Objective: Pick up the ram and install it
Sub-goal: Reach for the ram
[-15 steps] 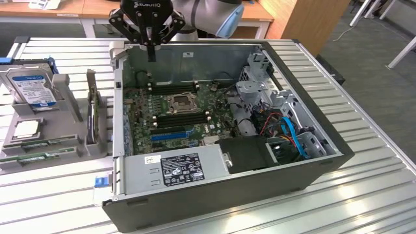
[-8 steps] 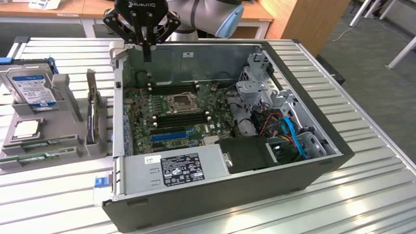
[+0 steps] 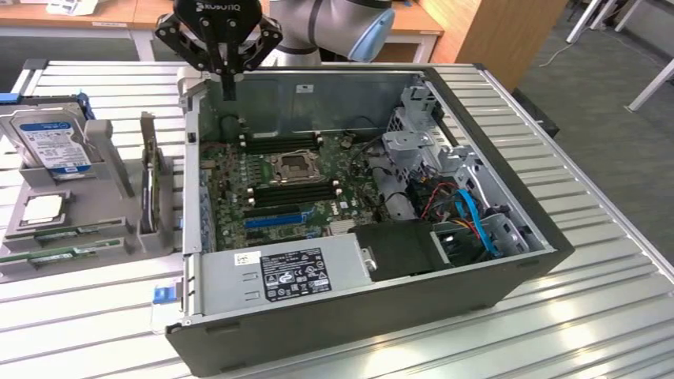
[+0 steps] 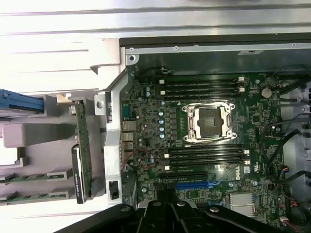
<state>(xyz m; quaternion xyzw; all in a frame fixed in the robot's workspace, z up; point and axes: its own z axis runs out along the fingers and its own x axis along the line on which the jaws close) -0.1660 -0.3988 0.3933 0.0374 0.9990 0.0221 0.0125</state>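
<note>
Standing on its long edge in a grey holder [image 3: 106, 237] on the desk [image 3: 589, 316], an expansion card sits just beside the open case [image 3: 316, 332], on the exterior view's left. The ram is the two green sticks [image 3: 63, 234] in the holder's near slots. The claw [image 3: 226, 88] hangs above the case's far left corner, well apart from the ram. Its fingers look drawn together, and no green board can be seen between them. I judge the ram to be light and stiff, but thin and easily damaged. It is best pinched across its flat faces near the top edge, or by the short ends, keeping off the contact edge and squeezing gently so the chips take no load. The exterior view gives the claw's whole shape, a hard drive [image 3: 53, 142] with a blue label at the holder's far end, and the power supply [image 3: 284, 272] at the near side of the case. The wrist view looks straight down on the board. It shows the ram's [image 4: 82, 141] top edge, the bare socket [image 4: 209, 121] and the empty black slots [image 4: 204, 155] on either side of it. The claw's [image 4: 167, 206] dark links lie at the frame's edge.
</note>
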